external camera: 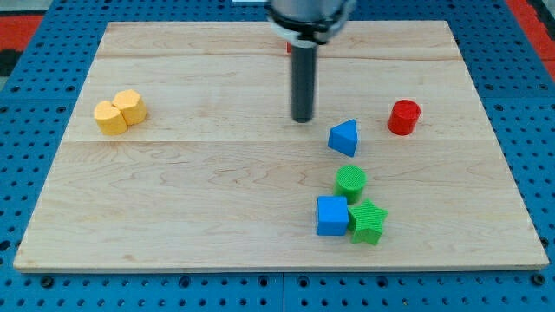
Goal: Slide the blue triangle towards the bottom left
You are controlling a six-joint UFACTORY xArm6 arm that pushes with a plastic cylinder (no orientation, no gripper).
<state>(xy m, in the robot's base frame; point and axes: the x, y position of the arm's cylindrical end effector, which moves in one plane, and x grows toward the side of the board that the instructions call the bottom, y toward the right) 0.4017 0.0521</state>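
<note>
The blue triangle (344, 137) lies on the wooden board (173, 199), right of the middle. My tip (303, 119) is the lower end of the dark rod. It stands just to the left of the triangle and slightly above it in the view, with a small gap between them.
A red cylinder (403, 117) stands to the triangle's right. Below the triangle sit a green cylinder (350, 182), a blue cube (331, 215) and a green star (368, 220), close together. Two yellow blocks (120, 111) touch at the view's left. A red bit (289, 48) shows behind the rod.
</note>
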